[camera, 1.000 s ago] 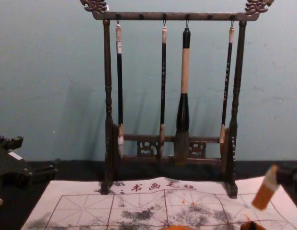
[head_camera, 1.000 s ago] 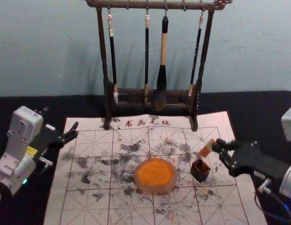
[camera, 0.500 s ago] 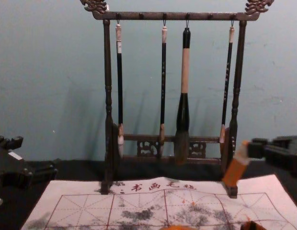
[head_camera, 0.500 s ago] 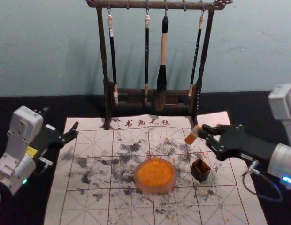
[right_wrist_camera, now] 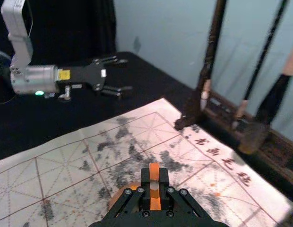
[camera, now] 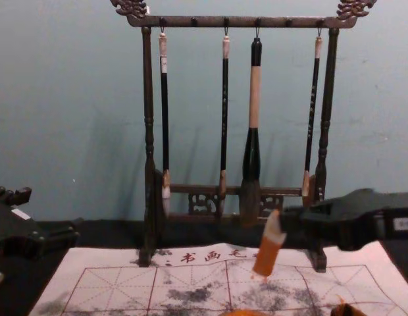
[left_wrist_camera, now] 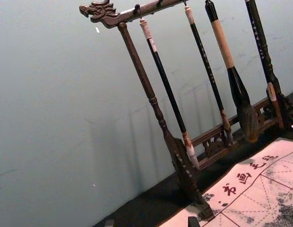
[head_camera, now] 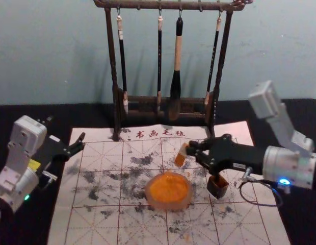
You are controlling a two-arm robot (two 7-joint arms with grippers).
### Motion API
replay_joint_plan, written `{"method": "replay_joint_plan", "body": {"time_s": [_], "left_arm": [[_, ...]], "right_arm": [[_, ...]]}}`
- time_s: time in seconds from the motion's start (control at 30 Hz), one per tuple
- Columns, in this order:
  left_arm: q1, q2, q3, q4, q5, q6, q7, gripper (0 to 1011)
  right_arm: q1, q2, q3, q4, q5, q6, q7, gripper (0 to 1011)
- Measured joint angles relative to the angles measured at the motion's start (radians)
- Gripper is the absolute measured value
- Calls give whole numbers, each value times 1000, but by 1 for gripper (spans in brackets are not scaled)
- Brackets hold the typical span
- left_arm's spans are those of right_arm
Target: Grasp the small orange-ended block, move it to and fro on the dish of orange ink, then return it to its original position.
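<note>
My right gripper [head_camera: 191, 149] is shut on the small orange-ended block [head_camera: 181, 155], holding it tilted, orange end down, above the mat just behind the dish of orange ink [head_camera: 168, 191]. The chest view has the block [camera: 268, 251] hanging over the mat from the right gripper [camera: 283, 224]. Between the fingertips of the right gripper [right_wrist_camera: 154, 182] in the right wrist view stands the block [right_wrist_camera: 154, 172], with part of the dish [right_wrist_camera: 119, 195] beyond. At the left stays my idle left gripper [head_camera: 79, 144], its fingers apart with nothing between them.
A small dark square pot [head_camera: 217, 186] stands right of the dish, close to the right arm. Behind the dish, a wooden rack [head_camera: 115, 102] with several hanging brushes stands on the back of the mat [head_camera: 91, 224].
My right gripper has carried the block leftward, from beside the dark pot to behind the dish. The left arm has stayed still.
</note>
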Motion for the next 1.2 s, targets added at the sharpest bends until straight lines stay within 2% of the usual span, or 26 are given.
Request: {"method": "replay_joint_plan", "body": {"time_s": [0.13,0.17,0.37,0.53,0.8,1.2], "left_arm": [[0,0,0,0,0,0,0,1010],[0,0,0,0,0,0,0,1010],[0,0,0,0,0,0,0,1010],[0,0,0,0,0,0,0,1010],[0,0,0,0,0,0,0,1010],[0,0,0,0,0,0,0,1010]], "right_arm": [[52,-11,-55,36,-18,12,33,47],[52,-11,-55,36,-18,12,33,47],[118,-23,-134,94,-62,9,70,46],[141,-27,-169,123,-81,-3,81,47],[161,-38,-191,167,-95,-16,74,47],[170,-50,-197,198,-110,-26,60,46]]}}
